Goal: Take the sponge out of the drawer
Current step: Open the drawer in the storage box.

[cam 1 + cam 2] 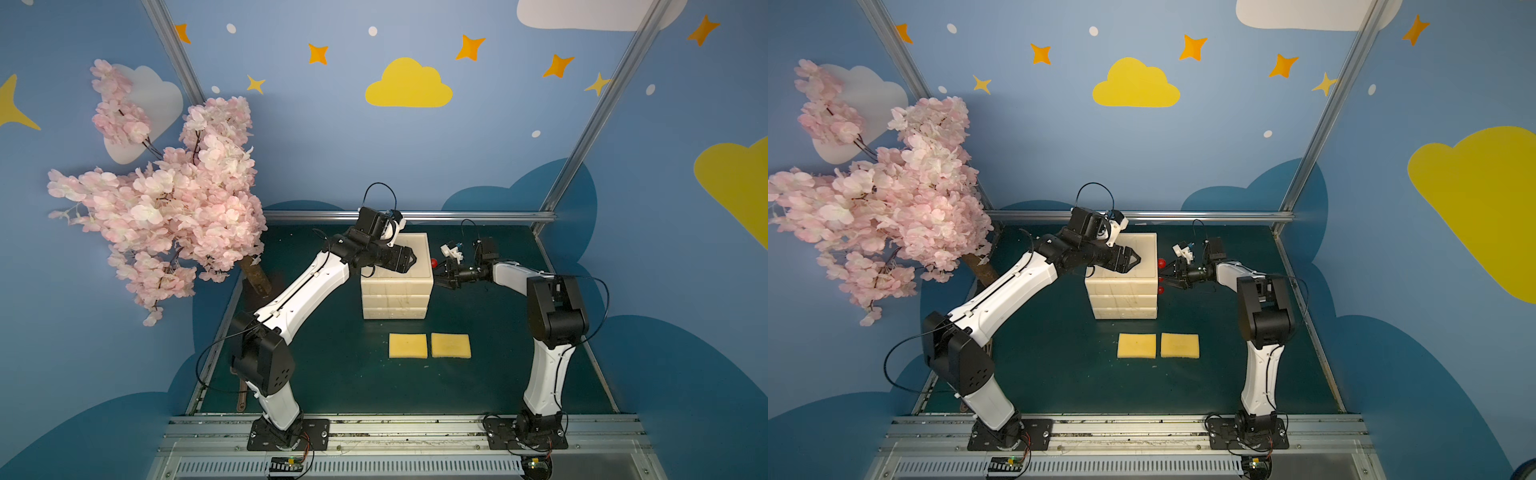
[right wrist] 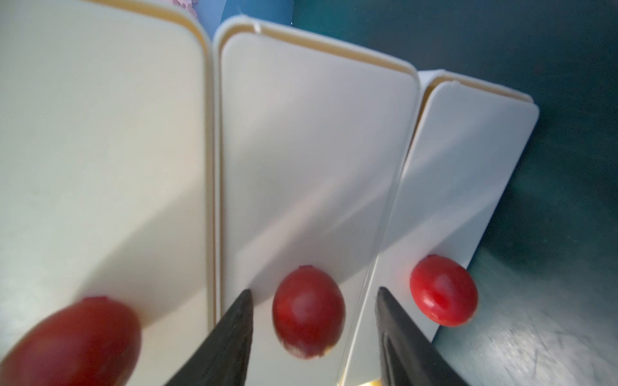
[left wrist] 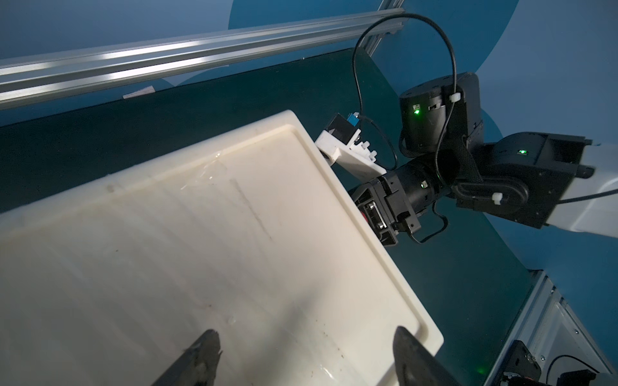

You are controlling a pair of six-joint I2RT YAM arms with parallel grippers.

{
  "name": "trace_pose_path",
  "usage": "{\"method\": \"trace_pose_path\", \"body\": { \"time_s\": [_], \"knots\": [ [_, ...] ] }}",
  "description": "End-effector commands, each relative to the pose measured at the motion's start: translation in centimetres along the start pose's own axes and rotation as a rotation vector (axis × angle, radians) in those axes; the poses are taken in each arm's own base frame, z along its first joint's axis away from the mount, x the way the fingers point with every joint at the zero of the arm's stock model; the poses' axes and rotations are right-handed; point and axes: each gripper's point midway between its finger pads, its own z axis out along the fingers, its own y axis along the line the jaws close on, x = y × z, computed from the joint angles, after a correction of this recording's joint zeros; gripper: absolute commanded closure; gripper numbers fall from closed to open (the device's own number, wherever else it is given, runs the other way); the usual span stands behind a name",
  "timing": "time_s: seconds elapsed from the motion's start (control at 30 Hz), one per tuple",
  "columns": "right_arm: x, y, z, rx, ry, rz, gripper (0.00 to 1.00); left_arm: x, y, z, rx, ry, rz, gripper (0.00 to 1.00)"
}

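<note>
Right gripper (image 2: 314, 290), jaws apart, straddles the middle round red knob (image 2: 307, 312) of the cream plastic three-drawer cabinet (image 1: 395, 286). Left gripper (image 3: 306, 331) is spread empty above its top. Two yellow rectangular sponges (image 1: 408, 345) (image 1: 451, 345) lie in front.

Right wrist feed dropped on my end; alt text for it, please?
The black fingers of the right gripper straddle the round red knob of the middle white plastic drawer front, gaps on both sides, not touching. Two more white drawer fronts with red knobs flank it; dark green tabletop shows beyond.
</note>
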Motion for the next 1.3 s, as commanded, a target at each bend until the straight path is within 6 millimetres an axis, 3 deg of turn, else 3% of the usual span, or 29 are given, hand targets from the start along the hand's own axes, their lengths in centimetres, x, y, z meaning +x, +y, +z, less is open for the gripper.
{"method": "trace_pose_path", "body": {
  "time_s": [0.0, 0.4, 0.5, 0.63, 1.0, 1.27],
  "knots": [
    [0.0, 0.3, 0.3, -0.023, 0.018, -0.006, 0.48, 0.1, -0.3, 0.1, 0.017, 0.006, -0.008, 0.19],
    [0.5, 0.3, 0.8, -0.050, 0.038, 0.008, 0.71, 0.3, -0.1, 0.1, 0.012, 0.006, -0.015, 0.18],
    [0.4, 0.1, 0.6, -0.040, 0.027, 0.010, 0.90, 0.5, -0.1, 0.2, 0.008, 0.008, -0.017, 0.18],
    [0.2, -0.4, -0.3, -0.027, 0.003, 0.023, 0.91, 0.5, 0.3, 0.2, -0.004, 0.008, -0.018, 0.19],
    [-0.6, -2.9, -7.9, 0.035, -0.177, 0.083, 0.94, 0.8, 1.2, 0.1, -0.026, 0.010, -0.032, 0.18],
    [-0.7, -4.5, -11.8, 0.073, -0.265, 0.120, 0.95, 0.9, 1.4, 0.2, -0.025, 0.010, -0.038, 0.18]
  ]
}}
